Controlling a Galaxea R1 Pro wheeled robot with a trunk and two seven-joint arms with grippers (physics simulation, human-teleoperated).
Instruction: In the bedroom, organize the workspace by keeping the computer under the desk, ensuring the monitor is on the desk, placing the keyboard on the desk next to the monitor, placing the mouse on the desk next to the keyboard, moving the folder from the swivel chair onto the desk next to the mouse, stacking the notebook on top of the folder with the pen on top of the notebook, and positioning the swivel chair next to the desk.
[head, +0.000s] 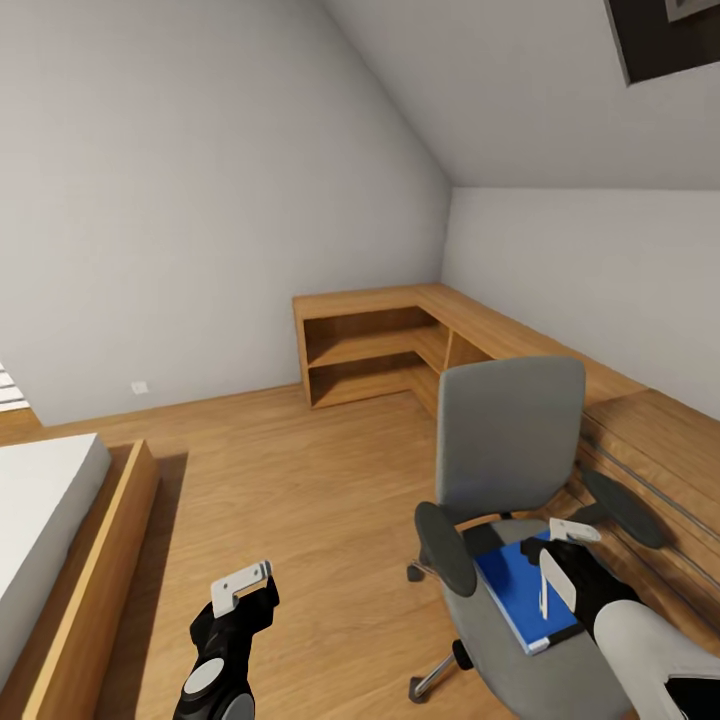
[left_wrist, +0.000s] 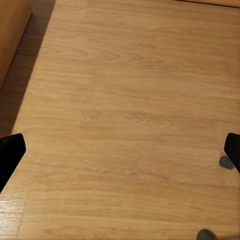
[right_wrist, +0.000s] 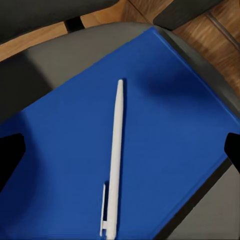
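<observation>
The swivel chair (head: 510, 440), grey with black armrests, stands on the wooden floor at the lower right. On its seat lies the blue folder (head: 520, 590) (right_wrist: 150, 125), and the white pen (head: 543, 592) (right_wrist: 115, 160) rests on top of the folder. My right gripper (head: 567, 558) (right_wrist: 120, 150) hovers open just above the pen and folder, a finger on each side. Over bare floor to the left of the chair, my left gripper (head: 248, 592) (left_wrist: 120, 155) is open and holds nothing. The desk, computer, monitor, keyboard, mouse and notebook are out of view.
A bed (head: 50, 520) in a wooden frame lies at the left. A low wooden corner shelf (head: 380, 350) runs along the far walls, joining a wooden unit (head: 660, 440) right behind the chair. Two chair casters (left_wrist: 226, 161) show by the left gripper. Open floor lies between bed and chair.
</observation>
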